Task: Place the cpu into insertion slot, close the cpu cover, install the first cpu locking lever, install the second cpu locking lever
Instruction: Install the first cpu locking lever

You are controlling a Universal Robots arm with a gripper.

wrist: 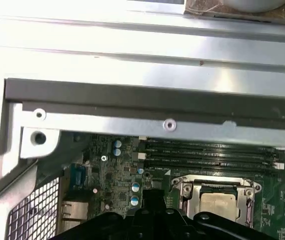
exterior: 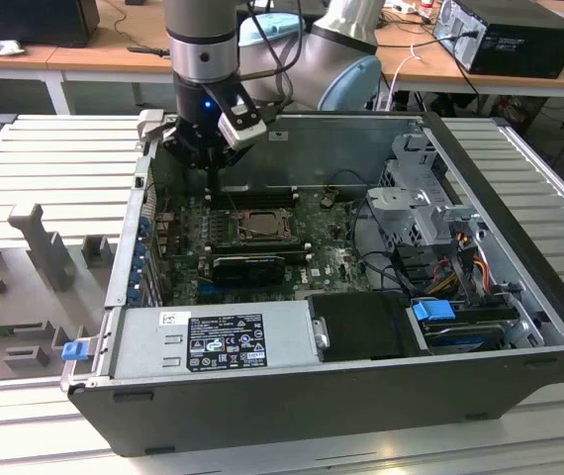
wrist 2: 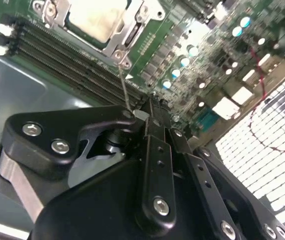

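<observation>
In the insertion slot (exterior: 252,224) the cpu (wrist 2: 95,17) sits seated, cpu cover (wrist 2: 132,31) flat over its edges. Gripper (wrist 2: 148,107) just beside the slot's corner, apart from the cpu, jaws pinched narrow on the tip of the thin locking lever (wrist 2: 124,82) from that corner.

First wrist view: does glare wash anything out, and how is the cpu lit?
In the first wrist view the metal case wall is blown white by glare, while the cpu is evenly lit; in the second wrist view the cpu shines pale beyond the dark gripper.
</observation>
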